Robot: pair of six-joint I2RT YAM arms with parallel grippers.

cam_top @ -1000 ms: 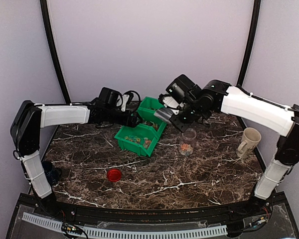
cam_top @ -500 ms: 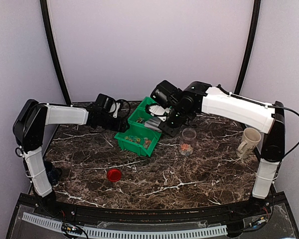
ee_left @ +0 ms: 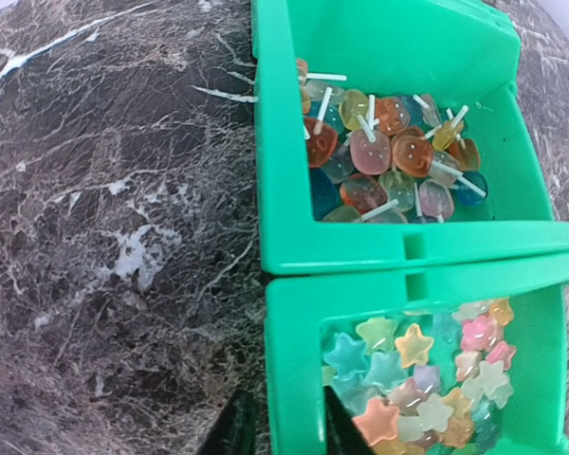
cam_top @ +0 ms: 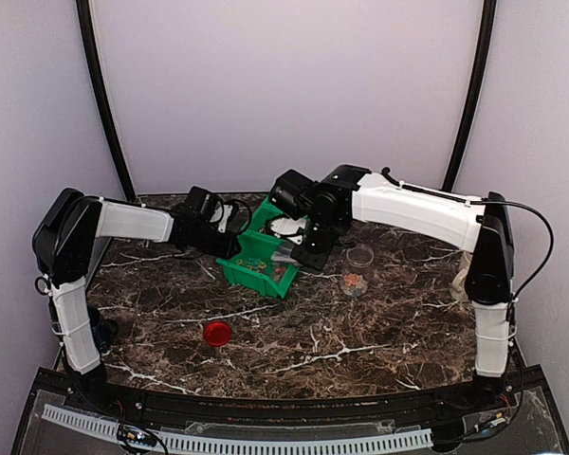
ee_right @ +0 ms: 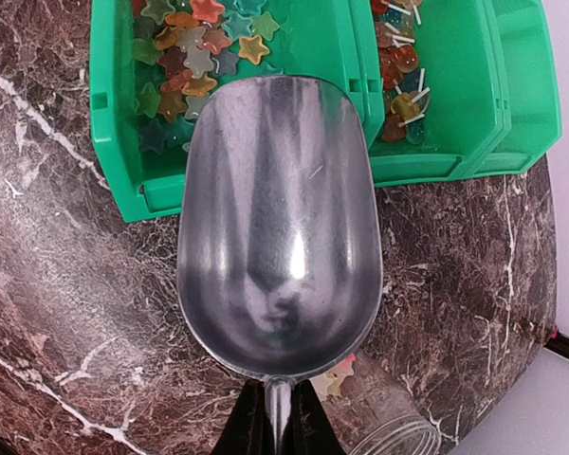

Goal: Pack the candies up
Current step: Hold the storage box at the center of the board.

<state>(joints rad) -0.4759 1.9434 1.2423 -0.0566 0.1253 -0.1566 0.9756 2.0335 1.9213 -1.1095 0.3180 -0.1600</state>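
Observation:
Star-shaped candies [ee_left: 427, 379] in orange, pink, blue and tan fill the near green bin [ee_left: 294, 313]. The far bin [ee_left: 379, 38] holds round candies on sticks [ee_left: 389, 152]. My left gripper [ee_left: 289, 431] has one finger on each side of the near bin's left wall and is shut on it. Held low over that bin's right edge is an empty metal scoop [ee_right: 280, 227], with my right gripper [ee_right: 278, 427] shut on its handle. A small clear jar [cam_top: 358, 270] right of the bins holds a few candies [cam_top: 354, 281].
A round red lid [cam_top: 217, 332] lies on the marble table [cam_top: 360, 341], in front of the bins. A beige mug [cam_top: 467, 270] stands at the right edge, partly behind the right arm. The right arm stretches across the back of the table.
My left gripper's fingers have closed onto the bin wall. The right arm has swung left and lowered the scoop from beside the jar to the near bin.

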